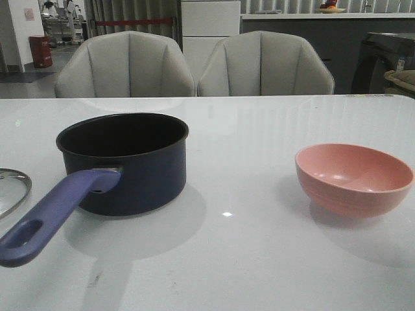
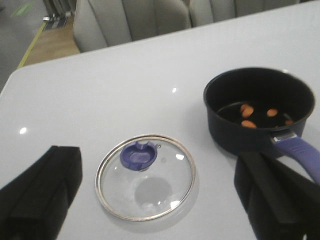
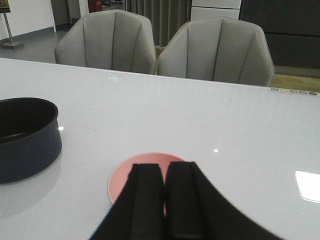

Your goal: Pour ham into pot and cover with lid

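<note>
while the pot (image 1: 123, 163) sits on the left part of the white table (image 1: 246, 259) in the front view, its purple-blue handle reaches toward the near left corner, and the rim of the lid (image 1: 13, 191) shows at the left edge, just beside that handle. the pink bowl (image 1: 354, 178) stands upright, well apart on the right.

in the left wrist view the left claw (image 2: 155, 195) is spread wide above the lid (image 2: 145, 176) – the lid lies flat on the table, knob up, gripped by nothing. the ham (image 2: 248, 123) – a few orange pieces – lies in the pot (image 2: 259, 111).

in the right wrist view the right claw (image 3: 164, 200) is clenched, fingers pressed together, holding nothing, in front of the bowl (image 3: 125, 180); the pot (image 3: 27, 137) stands well apart from the bowl.
</note>
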You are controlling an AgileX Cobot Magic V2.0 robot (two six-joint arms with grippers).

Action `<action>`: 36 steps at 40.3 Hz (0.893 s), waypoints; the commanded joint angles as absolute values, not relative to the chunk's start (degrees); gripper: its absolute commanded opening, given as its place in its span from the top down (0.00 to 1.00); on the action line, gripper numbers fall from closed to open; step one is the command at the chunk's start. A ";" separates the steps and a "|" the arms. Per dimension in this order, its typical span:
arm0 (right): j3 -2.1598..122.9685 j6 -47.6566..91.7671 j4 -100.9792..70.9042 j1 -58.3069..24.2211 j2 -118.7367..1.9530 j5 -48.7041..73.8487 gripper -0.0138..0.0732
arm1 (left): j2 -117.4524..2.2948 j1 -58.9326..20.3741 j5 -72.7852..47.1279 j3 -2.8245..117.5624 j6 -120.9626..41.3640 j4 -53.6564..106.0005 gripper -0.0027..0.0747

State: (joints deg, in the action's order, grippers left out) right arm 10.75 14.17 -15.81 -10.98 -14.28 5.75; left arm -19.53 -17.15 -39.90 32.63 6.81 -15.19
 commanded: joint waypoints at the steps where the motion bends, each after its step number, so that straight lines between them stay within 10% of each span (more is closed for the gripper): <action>1: 12.18 14.55 -16.03 -10.94 -14.75 1.84 0.67 | -27.96 -17.71 -40.17 39.28 9.42 -17.47 0.13; 36: 12.18 14.55 -16.03 -12.84 -14.75 1.97 0.67 | -72.78 -5.55 -51.86 63.48 4.93 -8.66 0.13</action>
